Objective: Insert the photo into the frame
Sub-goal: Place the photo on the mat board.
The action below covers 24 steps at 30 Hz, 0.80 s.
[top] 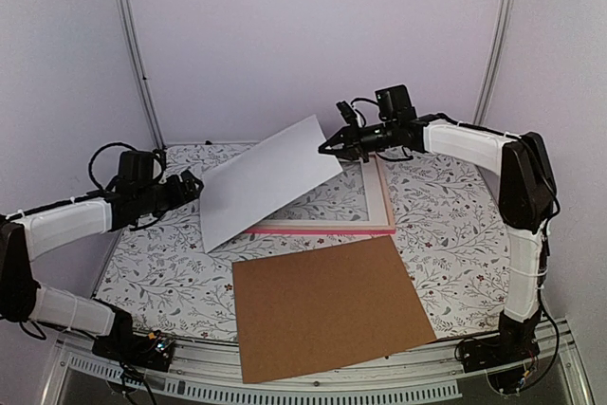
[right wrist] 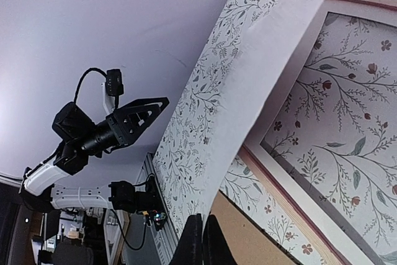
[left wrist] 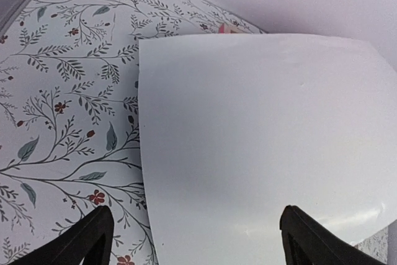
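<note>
Pinching the middle of the photo's right edge with the right gripper (top: 324,149), its fingers closed tight on the sheet. Holding it tilted, right side raised and left edge dipping toward the flowered tablecloth (top: 152,253) — showing only a plain white face. Hanging partly over the pink frame (top: 322,230), which is lying flat on the cloth. Hovering the left gripper (top: 196,183) just beside the photo's left edge, fingers (left wrist: 80,240) spread wide — gripping nothing. Lying nearer the arms, just beside the frame: a brown backing board (top: 327,305).
</note>
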Motion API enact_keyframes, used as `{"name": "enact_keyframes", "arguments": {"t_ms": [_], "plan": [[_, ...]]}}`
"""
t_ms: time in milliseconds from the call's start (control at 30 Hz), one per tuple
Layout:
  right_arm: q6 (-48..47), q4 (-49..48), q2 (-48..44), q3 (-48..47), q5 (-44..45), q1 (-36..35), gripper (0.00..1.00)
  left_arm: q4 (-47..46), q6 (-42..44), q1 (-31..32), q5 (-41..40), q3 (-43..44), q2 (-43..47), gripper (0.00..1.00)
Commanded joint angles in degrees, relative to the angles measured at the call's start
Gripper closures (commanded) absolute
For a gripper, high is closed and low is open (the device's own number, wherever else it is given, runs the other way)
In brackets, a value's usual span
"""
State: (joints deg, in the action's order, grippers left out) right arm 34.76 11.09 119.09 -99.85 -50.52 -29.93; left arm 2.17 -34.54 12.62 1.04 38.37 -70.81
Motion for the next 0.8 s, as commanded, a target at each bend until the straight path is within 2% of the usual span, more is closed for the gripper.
{"name": "enact_keyframes", "arguments": {"t_ms": [0, 267, 567, 767], "plan": [[-4.94, 5.27, -7.29, 3.13, 6.79, 0.02, 1.00, -5.21, -0.56, -0.60, 5.58, -1.14, -1.01, 0.04], [-6.04, 8.40, -8.39, 9.61, 16.70, 0.72, 1.00, -5.70, -1.05, -0.60, 12.41, 1.48, -10.24, 0.04], [-5.63, 8.79, -6.96, 15.34, 20.47, 3.20, 1.00, -8.25, -1.92, -0.68, 18.40, 5.64, -22.88, 0.06], [-5.99, 9.35, -5.38, 18.83, 22.70, 4.91, 1.00, -8.92, -2.10, -0.76, 20.01, 7.70, -26.49, 0.06]]}}
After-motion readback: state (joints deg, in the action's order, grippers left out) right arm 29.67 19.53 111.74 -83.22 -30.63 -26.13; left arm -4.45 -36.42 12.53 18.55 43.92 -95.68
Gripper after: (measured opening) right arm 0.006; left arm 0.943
